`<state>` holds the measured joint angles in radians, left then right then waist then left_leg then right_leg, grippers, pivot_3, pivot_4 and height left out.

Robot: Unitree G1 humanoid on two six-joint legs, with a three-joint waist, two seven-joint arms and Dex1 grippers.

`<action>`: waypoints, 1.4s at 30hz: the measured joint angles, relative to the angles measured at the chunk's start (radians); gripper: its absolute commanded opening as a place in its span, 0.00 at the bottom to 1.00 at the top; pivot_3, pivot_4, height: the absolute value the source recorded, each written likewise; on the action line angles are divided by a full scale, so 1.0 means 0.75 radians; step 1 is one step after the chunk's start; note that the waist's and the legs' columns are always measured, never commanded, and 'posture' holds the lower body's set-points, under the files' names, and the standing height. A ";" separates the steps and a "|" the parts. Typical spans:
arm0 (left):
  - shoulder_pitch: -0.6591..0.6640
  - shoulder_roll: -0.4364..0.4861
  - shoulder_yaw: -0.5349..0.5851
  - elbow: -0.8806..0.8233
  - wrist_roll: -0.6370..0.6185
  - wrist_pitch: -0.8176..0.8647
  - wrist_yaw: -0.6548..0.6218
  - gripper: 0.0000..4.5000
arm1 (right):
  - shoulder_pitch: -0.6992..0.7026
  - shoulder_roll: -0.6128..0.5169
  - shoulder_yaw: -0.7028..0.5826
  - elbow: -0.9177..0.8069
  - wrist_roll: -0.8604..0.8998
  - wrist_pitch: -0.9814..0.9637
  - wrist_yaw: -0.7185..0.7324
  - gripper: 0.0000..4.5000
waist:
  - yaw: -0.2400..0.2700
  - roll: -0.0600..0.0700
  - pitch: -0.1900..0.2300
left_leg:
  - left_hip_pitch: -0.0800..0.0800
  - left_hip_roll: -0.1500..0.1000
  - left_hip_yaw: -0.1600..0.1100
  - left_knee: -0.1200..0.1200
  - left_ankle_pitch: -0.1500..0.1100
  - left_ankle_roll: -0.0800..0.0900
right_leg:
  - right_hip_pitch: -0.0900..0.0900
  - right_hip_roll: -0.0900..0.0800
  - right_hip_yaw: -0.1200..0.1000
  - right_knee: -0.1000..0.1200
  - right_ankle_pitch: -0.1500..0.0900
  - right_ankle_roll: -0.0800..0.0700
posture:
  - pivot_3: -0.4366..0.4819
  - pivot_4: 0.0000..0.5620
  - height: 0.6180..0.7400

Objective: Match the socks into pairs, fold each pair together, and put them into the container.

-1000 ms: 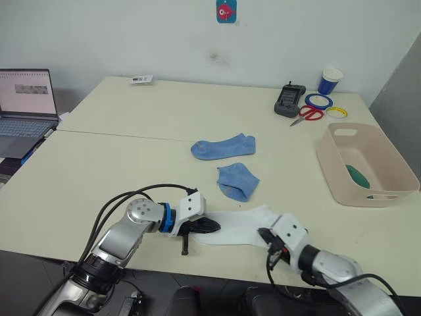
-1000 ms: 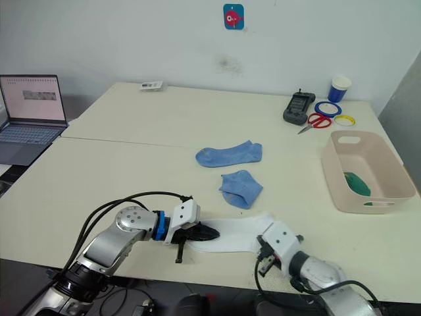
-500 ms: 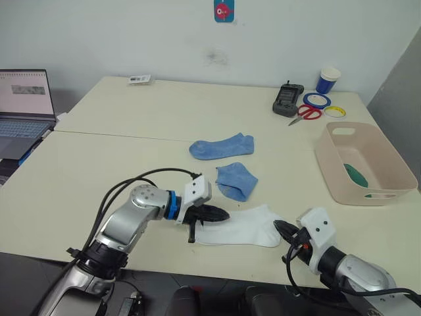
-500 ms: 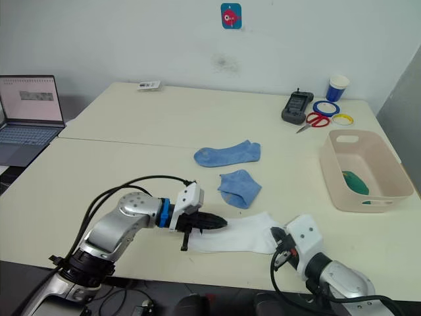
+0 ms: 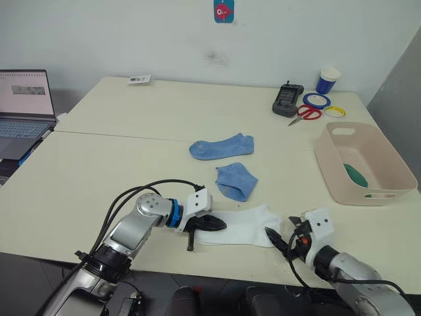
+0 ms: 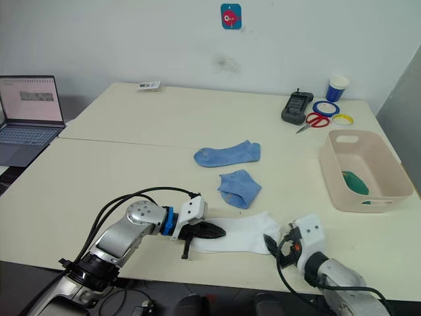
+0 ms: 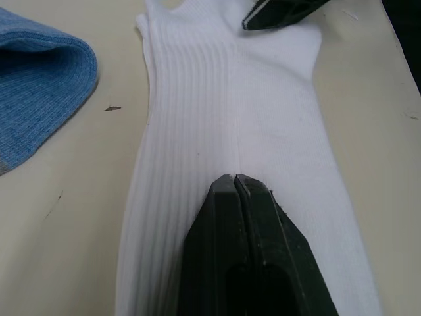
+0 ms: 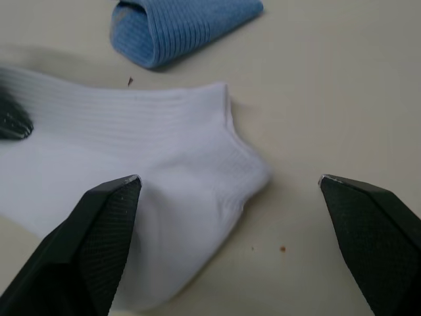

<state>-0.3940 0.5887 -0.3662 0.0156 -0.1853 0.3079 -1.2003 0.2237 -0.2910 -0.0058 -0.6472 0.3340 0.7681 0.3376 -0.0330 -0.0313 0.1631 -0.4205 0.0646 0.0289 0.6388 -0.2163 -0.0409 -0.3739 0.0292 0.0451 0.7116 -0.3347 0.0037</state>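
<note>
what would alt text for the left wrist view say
The left gripper, two black fingers shut, presses on a flat white ribbed sock lying on a beige table. A folded blue sock lies beside it; the right gripper's black fingertip reaches the far end.

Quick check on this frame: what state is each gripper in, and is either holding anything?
Left gripper: shut, its tips resting on the white sock; a grip cannot be told.
Right gripper: open, straddling the sock's end, holding nothing.

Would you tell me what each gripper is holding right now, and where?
The left gripper is shut, pressing on one end of the white sock. The right gripper is open at the other end, holding nothing.
</note>
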 measured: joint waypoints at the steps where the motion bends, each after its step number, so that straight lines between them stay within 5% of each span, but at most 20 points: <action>1: 0.003 0.000 0.000 -0.001 0.001 -0.005 -0.001 0.00 | -0.015 0.005 0.008 0.011 -0.001 0.001 -0.006 1.00 | 0.000 0.000 0.000 | 0.000 0.000 0.000 0.000 0.000 0.000 | 0.000 0.000 0.000 0.000 0.000 0.000 | 0.48 0.27 0.87; 5: 0.019 0.001 0.006 -0.017 0.001 -0.006 0.006 0.00 | -0.034 -0.040 0.074 0.013 -0.025 0.003 -0.011 0.79 | 0.000 0.000 0.000 | 0.000 0.000 0.000 0.000 0.000 0.000 | 0.000 0.000 0.000 0.000 0.000 0.000 | 0.48 0.27 0.87; 15: 0.034 0.005 0.015 -0.026 0.000 -0.011 0.013 0.00 | -0.010 -0.065 0.145 -0.022 -0.023 0.005 -0.006 0.00 | 0.000 0.000 0.000 | 0.002 0.000 0.001 -0.004 0.000 0.000 | 0.000 0.000 0.000 0.000 0.000 0.000 | 0.48 0.27 0.87; 32: -0.066 -0.225 -0.040 0.097 0.046 0.032 0.103 0.00 | -0.083 -0.162 -0.079 -0.276 0.285 0.234 0.029 0.00 | -0.002 0.000 0.000 | 0.002 -0.001 0.000 -0.004 0.000 0.000 | 0.001 0.003 0.000 -0.001 0.000 0.000 | 0.48 0.27 0.87; 36: -0.064 -0.206 -0.036 0.073 0.037 0.055 0.096 0.00 | -0.233 -0.111 0.032 -0.281 0.319 0.338 -0.037 0.00 | -0.004 0.000 0.000 | 0.002 -0.001 0.000 -0.004 0.000 0.000 | 0.000 0.003 0.001 -0.002 0.000 0.000 | 0.48 0.27 0.87; 42: -0.058 -0.014 0.029 -0.114 -0.038 0.186 0.007 0.00 | -0.409 -0.043 0.204 -0.164 0.318 0.478 -0.107 0.00 | -0.003 -0.002 0.003 | 0.000 0.000 0.000 -0.007 0.000 0.000 | -0.002 0.002 0.001 -0.002 0.000 0.000 | 0.48 0.27 0.87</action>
<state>-0.4372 0.5780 -0.3447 -0.0700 -0.2134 0.4473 -1.1950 -0.0831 -0.3236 0.1470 -0.7700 0.5725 1.1269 0.2571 -0.0352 -0.0326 0.1651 -0.4205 0.0648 0.0292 0.6336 -0.2160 -0.0411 -0.3758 0.0307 0.0456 0.7098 -0.3347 0.0035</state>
